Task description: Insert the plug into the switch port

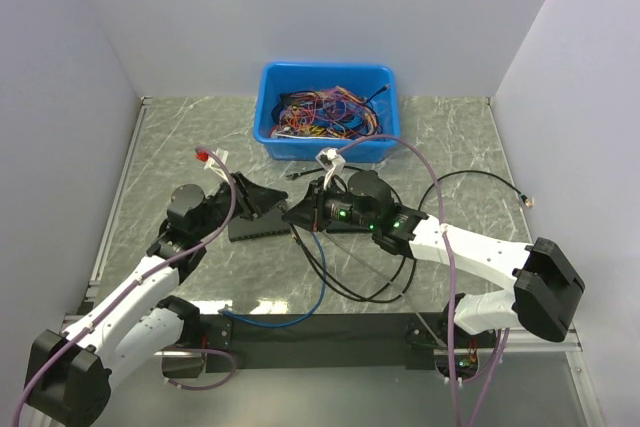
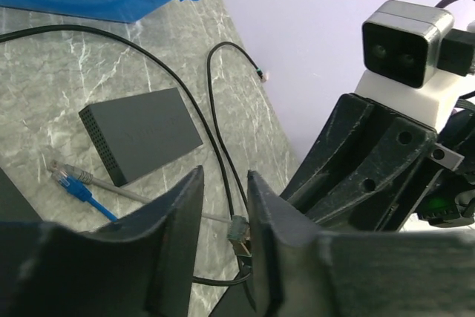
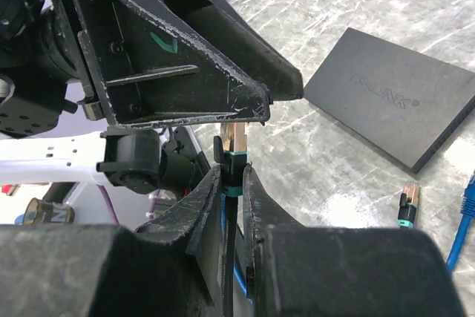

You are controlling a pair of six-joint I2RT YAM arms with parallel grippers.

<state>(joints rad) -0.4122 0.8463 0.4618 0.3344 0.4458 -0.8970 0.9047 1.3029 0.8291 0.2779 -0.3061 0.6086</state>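
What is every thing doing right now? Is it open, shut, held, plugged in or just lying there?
Right gripper: shut on the plug.
Plug: held tip up, not plugged in.
Left gripper: open, holding nothing.
Switch port: sockets that show are empty; its box lies flat.
Blue plug: loose on the table.
Grey plug: loose on the table.
Blue bin: open on top, wires inside.

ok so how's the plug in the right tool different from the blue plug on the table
The plug is clamped in the right tool; the blue plug lies loose on the table. The plug has a teal collar; the blue plug has a blue boot and cable. Neither is in the switch.
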